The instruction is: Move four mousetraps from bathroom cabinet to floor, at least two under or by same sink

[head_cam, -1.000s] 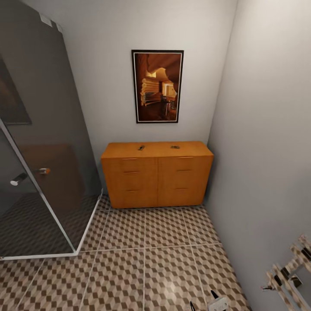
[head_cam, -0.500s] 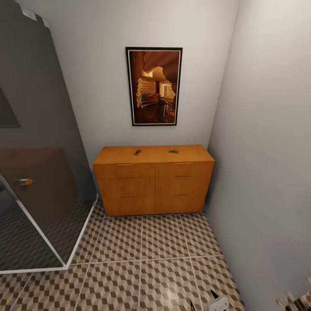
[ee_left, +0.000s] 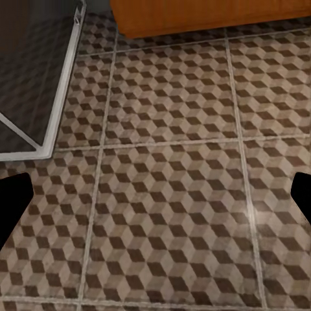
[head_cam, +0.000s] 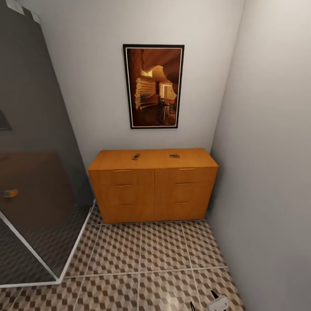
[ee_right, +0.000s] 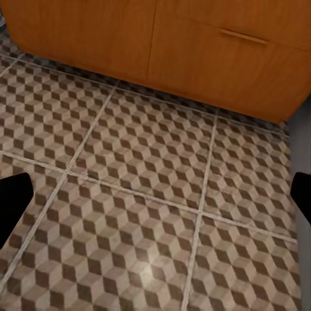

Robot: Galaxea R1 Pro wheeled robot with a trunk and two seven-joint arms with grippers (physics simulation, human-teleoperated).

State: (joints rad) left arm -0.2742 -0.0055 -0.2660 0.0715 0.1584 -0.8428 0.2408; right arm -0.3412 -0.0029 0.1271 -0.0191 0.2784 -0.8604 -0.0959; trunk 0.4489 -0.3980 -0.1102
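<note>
I'm facing the cabinet [head_cam: 153, 183] | two mousetraps [head_cam: 136, 157] lying on its top | cube-tiled bathroom floor [head_cam: 142, 255] | both jaws spread wide.

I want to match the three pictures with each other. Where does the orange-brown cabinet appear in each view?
Head view: the cabinet stands at the middle, against the back wall, under the framed picture.
Left wrist view: its lower edge runs along the top of the picture.
Right wrist view: its drawer fronts cross the top, with one bar handle.
Shared landmark: the cube-pattern bathroom floor meeting the cabinet's base.
</note>
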